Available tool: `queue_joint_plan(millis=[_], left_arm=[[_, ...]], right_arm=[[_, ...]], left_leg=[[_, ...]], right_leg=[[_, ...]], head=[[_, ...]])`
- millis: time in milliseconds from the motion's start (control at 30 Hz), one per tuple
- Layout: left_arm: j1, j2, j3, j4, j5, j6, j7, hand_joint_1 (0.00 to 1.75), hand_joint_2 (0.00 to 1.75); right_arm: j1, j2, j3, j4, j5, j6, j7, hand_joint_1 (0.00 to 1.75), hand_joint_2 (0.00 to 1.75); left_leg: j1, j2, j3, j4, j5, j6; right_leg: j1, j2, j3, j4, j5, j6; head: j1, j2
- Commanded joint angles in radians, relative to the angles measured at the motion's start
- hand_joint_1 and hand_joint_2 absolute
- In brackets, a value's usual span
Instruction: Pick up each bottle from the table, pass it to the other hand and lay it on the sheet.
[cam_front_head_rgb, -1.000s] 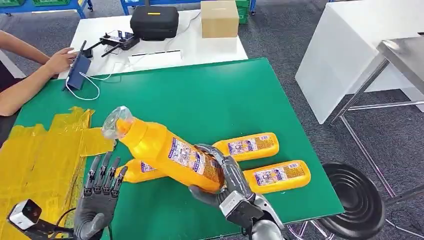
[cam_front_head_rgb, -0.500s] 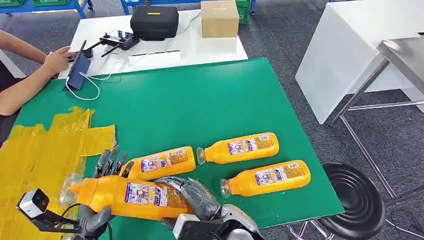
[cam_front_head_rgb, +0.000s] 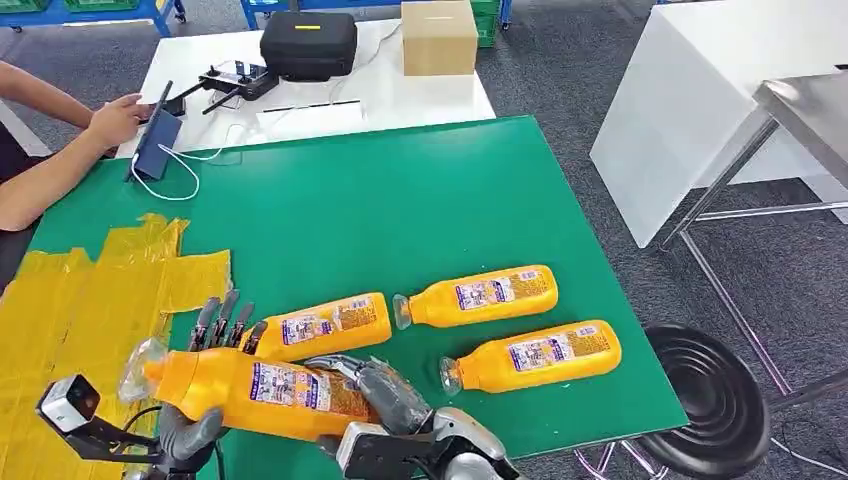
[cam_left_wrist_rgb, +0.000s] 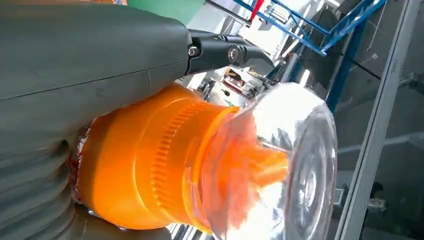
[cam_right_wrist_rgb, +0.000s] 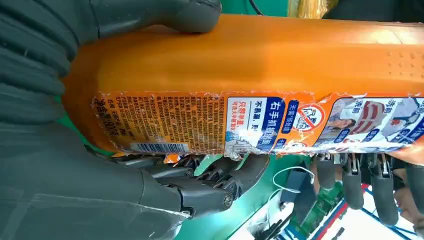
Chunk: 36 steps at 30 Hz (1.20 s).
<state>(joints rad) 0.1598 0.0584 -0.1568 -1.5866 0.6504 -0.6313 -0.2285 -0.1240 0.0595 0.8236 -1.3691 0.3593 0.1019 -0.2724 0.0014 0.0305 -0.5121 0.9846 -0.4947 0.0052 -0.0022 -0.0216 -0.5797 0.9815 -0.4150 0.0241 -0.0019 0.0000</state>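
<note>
My right hand (cam_front_head_rgb: 385, 395) grips the base end of an orange bottle (cam_front_head_rgb: 260, 388) and holds it level above the table's front edge. Its clear cap (cam_front_head_rgb: 140, 365) points left, over the yellow sheet (cam_front_head_rgb: 80, 310). The neck end lies against the palm of my left hand (cam_front_head_rgb: 205, 410), whose fingers (cam_front_head_rgb: 222, 322) stand straight up behind it. In the left wrist view the thumb (cam_left_wrist_rgb: 75, 65) lies along the bottle's neck (cam_left_wrist_rgb: 150, 165). In the right wrist view my right hand (cam_right_wrist_rgb: 75, 175) wraps the labelled body (cam_right_wrist_rgb: 250, 65). Three more orange bottles (cam_front_head_rgb: 320, 325) (cam_front_head_rgb: 480, 293) (cam_front_head_rgb: 540, 353) lie on the green table (cam_front_head_rgb: 400, 200).
A person's arm (cam_front_head_rgb: 60, 165) rests at the table's back left beside a propped tablet (cam_front_head_rgb: 158, 140). Behind stands a white table (cam_front_head_rgb: 430, 95) with a black case (cam_front_head_rgb: 308, 43) and a cardboard box (cam_front_head_rgb: 438, 37). A black stool (cam_front_head_rgb: 715, 400) stands at the right.
The right hand has swung the bottle down and to the left, from tilted up over the table to level against the left hand's palm. Over the last half second it has barely moved.
</note>
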Motion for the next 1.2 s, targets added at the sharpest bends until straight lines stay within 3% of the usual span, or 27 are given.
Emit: queue_joint_plan(millis=[33,100,133,167,1067,1100,1133,1200], left_arm=[[-0.037,0.005,-0.036,0.043,-0.044,0.012,0.002,0.00,1.75],[-0.036,0.005,-0.040,0.040,-0.049,0.011,0.000,0.00,1.75],[-0.034,0.006,-0.043,0.039,-0.053,0.012,-0.003,0.19,1.75],[-0.033,0.007,-0.044,0.040,-0.053,0.011,-0.005,1.75,1.75],[-0.010,-0.005,-0.016,0.016,-0.129,0.031,-0.073,1.75,1.75],[-0.010,-0.020,0.009,-0.002,-0.180,0.063,-0.096,1.75,1.75],[-0.009,-0.035,0.037,-0.022,-0.236,0.103,-0.115,1.75,1.75],[-0.046,-0.088,0.127,-0.073,-0.442,0.270,-0.162,1.75,1.75]], right_arm=[[-0.058,0.011,0.047,0.130,0.000,0.001,0.005,1.75,1.75],[-0.058,0.011,0.044,0.128,-0.002,0.000,0.006,1.75,1.75],[-0.056,0.011,0.040,0.125,-0.003,-0.002,0.006,1.75,1.75],[-0.055,0.010,0.036,0.122,-0.004,-0.003,0.006,1.75,1.75],[-0.008,-0.004,-0.085,-0.003,-0.018,-0.067,0.000,1.75,1.75],[-0.003,-0.006,-0.101,-0.026,0.010,-0.113,0.004,1.26,1.75],[0.003,-0.004,-0.119,-0.048,0.019,-0.135,0.015,0.00,1.75],[-0.013,-0.025,-0.176,-0.094,0.008,-0.171,0.075,0.00,1.75]], left_leg=[[0.001,-0.003,0.002,-0.001,0.000,-0.001],[0.001,-0.003,0.002,-0.001,0.000,-0.001],[0.002,-0.004,0.002,-0.001,0.000,-0.001],[0.001,-0.003,0.002,-0.001,0.000,-0.001],[0.001,-0.003,0.001,0.000,0.000,0.000],[0.001,-0.004,0.001,0.000,0.000,0.000],[0.000,-0.003,0.000,0.000,0.000,0.000],[0.001,-0.004,0.000,0.001,-0.001,0.000]], right_leg=[[0.001,0.001,0.003,-0.002,0.000,0.000],[0.001,0.001,0.003,-0.002,0.000,0.000],[0.001,0.001,0.003,-0.002,0.000,0.000],[0.001,0.001,0.003,-0.002,0.000,0.000],[0.001,0.001,0.002,-0.001,0.000,0.000],[0.001,0.001,0.002,-0.001,0.000,0.000],[0.000,0.000,0.001,0.000,0.000,0.000],[0.001,0.001,0.001,0.000,0.000,0.000]], head=[[0.000,0.000],[0.000,0.000],[0.000,0.000],[0.000,0.000],[0.000,0.000],[0.000,0.000],[0.000,0.000],[0.000,0.000]])
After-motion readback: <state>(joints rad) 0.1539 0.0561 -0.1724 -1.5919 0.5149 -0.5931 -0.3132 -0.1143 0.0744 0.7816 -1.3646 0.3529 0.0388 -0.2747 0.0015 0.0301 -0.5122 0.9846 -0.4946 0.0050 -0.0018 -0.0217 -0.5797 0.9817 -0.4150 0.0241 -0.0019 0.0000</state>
